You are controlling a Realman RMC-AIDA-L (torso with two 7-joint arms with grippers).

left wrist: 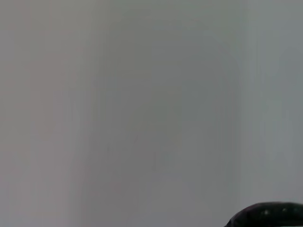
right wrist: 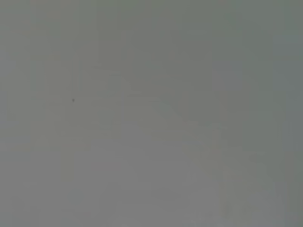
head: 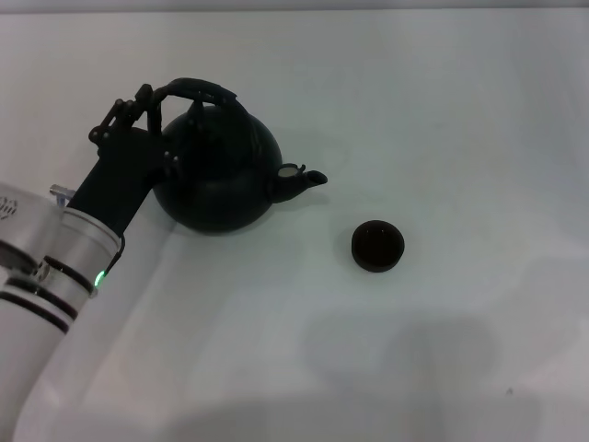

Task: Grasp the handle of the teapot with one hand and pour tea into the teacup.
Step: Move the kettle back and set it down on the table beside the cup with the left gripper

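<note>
In the head view the round black teapot (head: 219, 175) stands upright on the white table at the left, its short spout (head: 302, 180) pointing right toward the teacup. The tiny dark teacup (head: 377, 247) stands to the right of the spout, apart from it. My left gripper (head: 189, 91) reaches in from the lower left and is opening at the top of the arched handle (head: 237, 103). A dark rough edge of the teapot (left wrist: 270, 215) shows at the border of the left wrist view. My right gripper is out of view.
The white table (head: 442, 110) runs around both objects. My left arm (head: 64, 267) crosses the lower left corner. The right wrist view shows only a plain grey surface.
</note>
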